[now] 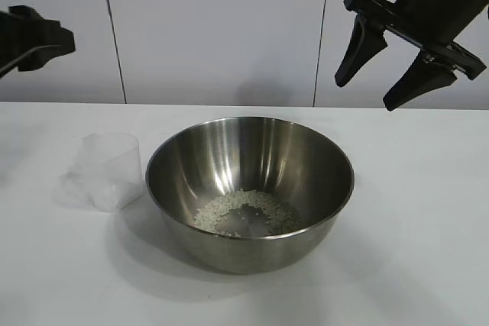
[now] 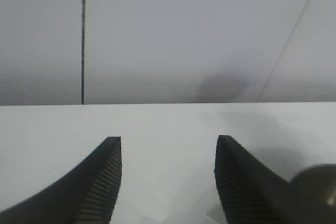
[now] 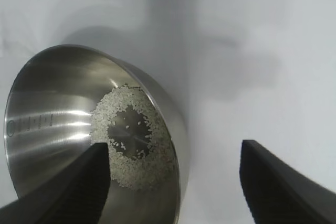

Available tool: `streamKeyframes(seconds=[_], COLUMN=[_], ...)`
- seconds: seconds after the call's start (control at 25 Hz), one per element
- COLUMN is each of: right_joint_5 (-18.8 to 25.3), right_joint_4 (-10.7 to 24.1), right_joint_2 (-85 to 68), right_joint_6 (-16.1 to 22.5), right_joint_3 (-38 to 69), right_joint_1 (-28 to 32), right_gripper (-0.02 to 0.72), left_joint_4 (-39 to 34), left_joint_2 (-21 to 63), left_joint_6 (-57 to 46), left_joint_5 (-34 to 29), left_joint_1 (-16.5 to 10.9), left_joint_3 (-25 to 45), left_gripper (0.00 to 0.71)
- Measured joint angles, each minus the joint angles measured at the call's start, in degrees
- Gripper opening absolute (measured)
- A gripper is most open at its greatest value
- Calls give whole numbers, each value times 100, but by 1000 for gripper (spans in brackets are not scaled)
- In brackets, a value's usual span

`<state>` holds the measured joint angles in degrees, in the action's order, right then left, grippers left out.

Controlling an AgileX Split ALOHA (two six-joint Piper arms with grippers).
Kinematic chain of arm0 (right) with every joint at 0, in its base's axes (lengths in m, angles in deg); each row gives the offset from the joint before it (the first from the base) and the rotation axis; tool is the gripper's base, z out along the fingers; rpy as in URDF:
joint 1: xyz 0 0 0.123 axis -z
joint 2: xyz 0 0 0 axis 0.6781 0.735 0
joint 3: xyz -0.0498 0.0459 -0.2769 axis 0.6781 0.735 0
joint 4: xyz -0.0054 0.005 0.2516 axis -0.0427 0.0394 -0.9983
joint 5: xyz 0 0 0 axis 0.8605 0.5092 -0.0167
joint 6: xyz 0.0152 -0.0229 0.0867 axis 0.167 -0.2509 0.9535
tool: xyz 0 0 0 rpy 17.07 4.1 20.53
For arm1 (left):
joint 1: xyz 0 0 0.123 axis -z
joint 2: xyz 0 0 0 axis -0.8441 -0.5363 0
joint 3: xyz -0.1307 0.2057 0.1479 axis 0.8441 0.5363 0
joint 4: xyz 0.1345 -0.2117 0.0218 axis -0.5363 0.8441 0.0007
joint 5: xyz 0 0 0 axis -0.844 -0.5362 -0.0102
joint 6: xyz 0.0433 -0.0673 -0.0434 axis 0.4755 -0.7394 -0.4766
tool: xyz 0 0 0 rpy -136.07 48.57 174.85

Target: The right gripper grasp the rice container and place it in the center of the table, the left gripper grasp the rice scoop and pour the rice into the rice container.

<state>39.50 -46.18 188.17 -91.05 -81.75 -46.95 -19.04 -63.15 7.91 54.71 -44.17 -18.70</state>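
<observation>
Exterior view: both hands, left (image 2: 168,174) and right (image 1: 376,78), hang spread and empty on either side of the rice-holding bowl (image 1: 250,188).

**Bright, even light with soft shadows**

You see a bright, diffuse light from above. The rice container (image 1: 250,192) throws a soft shadow on the table (image 1: 428,265) toward 7 o'clock, and white streaks of glare sit on its inner wall. In the left wrist view the close fingers (image 2: 100,184) are a little blurred. The rice scoop (image 1: 107,169) looks pale and low in contrast.
</observation>
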Motion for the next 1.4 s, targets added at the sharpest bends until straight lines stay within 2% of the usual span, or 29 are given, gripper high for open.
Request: streamKeyframes(seconds=[0.08, 0.16, 0.28, 0.4, 0.52, 0.68, 0.88, 1.0, 1.2, 1.4], right_joint_5=[0, 0, 0, 0, 0, 0, 0, 0, 35, 42], right_joint_4=[0, -6, -6, -6, -6, -6, -6, -6, -6, -6], right_joint_2=[0, 0, 0, 0, 0, 0, 0, 0, 0, 0], right_joint_6=[0, 0, 0, 0, 0, 0, -4, -4, -4, -4], right_joint_3=[0, 0, 0, 0, 0, 0, 0, 0, 0, 0], right_joint_1=[0, 0, 0, 0, 0, 0, 0, 0, 0, 0], right_gripper=[484, 484, 484, 484, 484, 484, 484, 484, 484, 484], left_joint_4=[-828, -1809, -3278, -4709, -6127, -7780, -8229, -8238, -8238, -8238], left_joint_2=[0, 0, 0, 0, 0, 0, 0, 0, 0, 0], left_joint_6=[-1083, -2243, -4042, -5834, -7455, -9517, -10619, -10842, -10484, -10303], left_joint_5=[-771, -1290, -1601, -1462, -987, 109, 1381, 1824, 2000, 1900], left_joint_1=[7, 54, 124, 144, 144, 58, -377, -617, -675, -675], left_joint_3=[-436, -858, -1267, -1553, -1831, -2201, -2368, -2379, -2396, -2499], left_gripper=[395, 395, 395, 395, 395, 395, 395, 395, 395, 395])
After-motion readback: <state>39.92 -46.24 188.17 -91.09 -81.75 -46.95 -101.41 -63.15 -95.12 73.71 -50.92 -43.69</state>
